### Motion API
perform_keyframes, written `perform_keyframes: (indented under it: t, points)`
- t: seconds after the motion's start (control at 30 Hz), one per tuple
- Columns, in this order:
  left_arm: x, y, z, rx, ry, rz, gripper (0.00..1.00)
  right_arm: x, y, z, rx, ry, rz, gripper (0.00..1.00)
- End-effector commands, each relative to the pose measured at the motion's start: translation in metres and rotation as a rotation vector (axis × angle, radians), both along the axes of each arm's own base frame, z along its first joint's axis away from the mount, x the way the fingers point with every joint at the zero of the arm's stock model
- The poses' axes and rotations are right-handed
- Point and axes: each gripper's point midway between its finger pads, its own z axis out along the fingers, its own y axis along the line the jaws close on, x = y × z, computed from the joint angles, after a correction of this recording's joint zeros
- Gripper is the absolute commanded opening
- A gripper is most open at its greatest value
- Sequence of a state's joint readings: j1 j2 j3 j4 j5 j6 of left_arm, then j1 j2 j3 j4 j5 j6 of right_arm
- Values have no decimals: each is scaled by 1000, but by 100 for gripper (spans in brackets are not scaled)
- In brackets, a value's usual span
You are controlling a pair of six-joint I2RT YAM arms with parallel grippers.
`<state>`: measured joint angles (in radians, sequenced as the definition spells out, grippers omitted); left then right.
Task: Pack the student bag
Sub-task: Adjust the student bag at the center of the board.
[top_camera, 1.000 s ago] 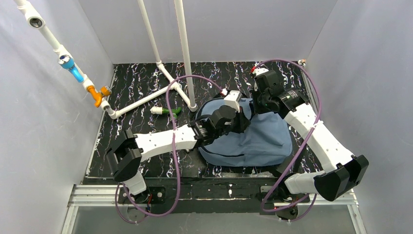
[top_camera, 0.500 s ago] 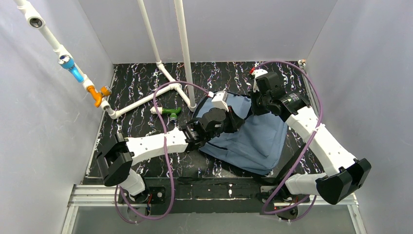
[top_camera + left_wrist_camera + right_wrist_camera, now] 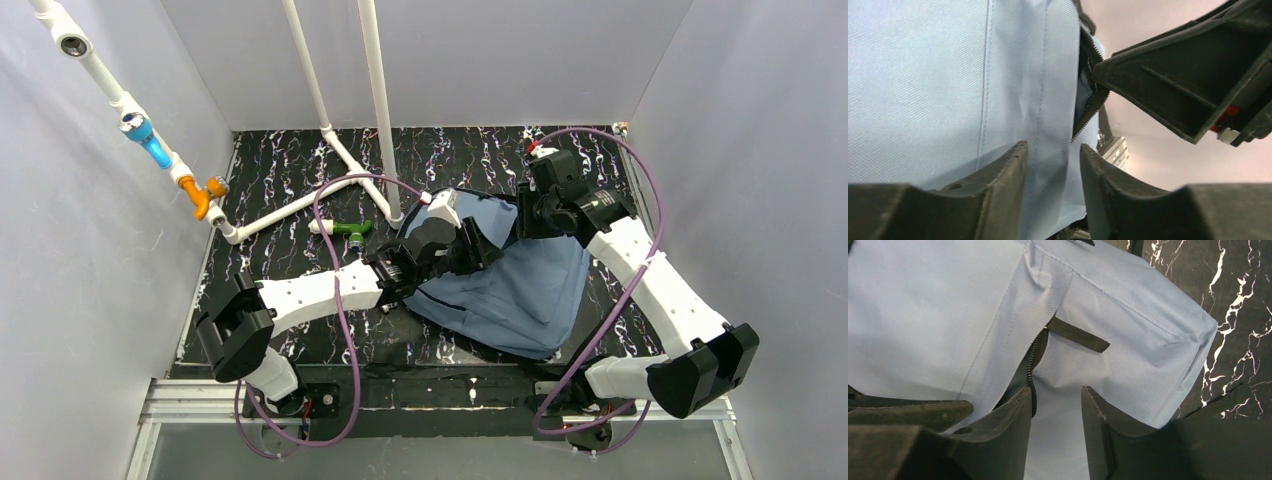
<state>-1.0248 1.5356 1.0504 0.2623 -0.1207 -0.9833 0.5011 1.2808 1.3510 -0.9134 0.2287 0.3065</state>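
**Top external view**
- The student bag [image 3: 520,285], soft slate-blue cloth, is lying flat on the right-centre of the table [image 3: 280,165]. Its near corner is reaching close to the table's near edge.
- The left gripper [image 3: 470,250] is sitting over the bag's left far edge, and the right gripper [image 3: 527,215] over its far right corner.
- The black, white-veined tabletop is showing bare to the left and far side.
- A white pipe frame [image 3: 300,200] is standing there, with a small green-and-white item [image 3: 350,229] just beside it.
- Pale grey walls [image 3: 80,250] are closing in three sides.

**Left wrist view**
- The left gripper's [image 3: 1052,150] jaws are standing apart, clamping nothing.
- Fine-twill bag cloth [image 3: 923,75] with stitched seams is showing through the gap.
- A toothed zipper edge [image 3: 1088,105] is gaping open, touching one black finger [image 3: 1188,85] of the other gripper.

**Right wrist view**
- The right gripper [image 3: 1055,390] is likewise holding its jaws parted and gripping nothing.
- The dark zipper [image 3: 1037,355] is running down into the gap.
- A flat black webbing tab [image 3: 1078,335] is lying across the cloth.
- The bag's rounded corner is ending just short of bare marbled tabletop [image 3: 1238,300].
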Motion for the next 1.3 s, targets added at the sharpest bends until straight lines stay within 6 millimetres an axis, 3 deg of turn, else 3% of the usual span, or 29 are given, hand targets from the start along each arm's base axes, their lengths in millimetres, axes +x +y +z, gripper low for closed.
perform_keyframes:
  t: [0.0,0.23,0.37,0.53,0.67,0.83,0.97,1.13,1.27]
  points:
    - [-6,14,-6,64,-21,-20,45,-1,-5,-3,25,-2,-62,50]
    - [-10,11,-17,123,-26,-76,47,-6,7,-26,100,47,-94,64]
    - [-15,3,-18,116,-12,-115,49,-9,25,-27,150,48,-79,74]
    - [-16,3,-13,104,-16,-116,50,-16,36,-34,78,39,-100,75]
    - [-13,14,-12,126,-51,-88,50,-12,21,-29,38,-19,-163,58]
    - [-8,35,-16,165,-81,-24,52,-13,8,-10,-3,-89,-136,28]
    - [-5,31,-22,190,-82,-35,57,-19,2,-12,-34,-92,-90,4]
    - [0,22,-18,189,-84,-40,64,-27,-7,-11,-85,-90,-40,1]
    - [-4,17,-2,149,-92,-65,71,-30,-12,-9,-131,-117,39,1]
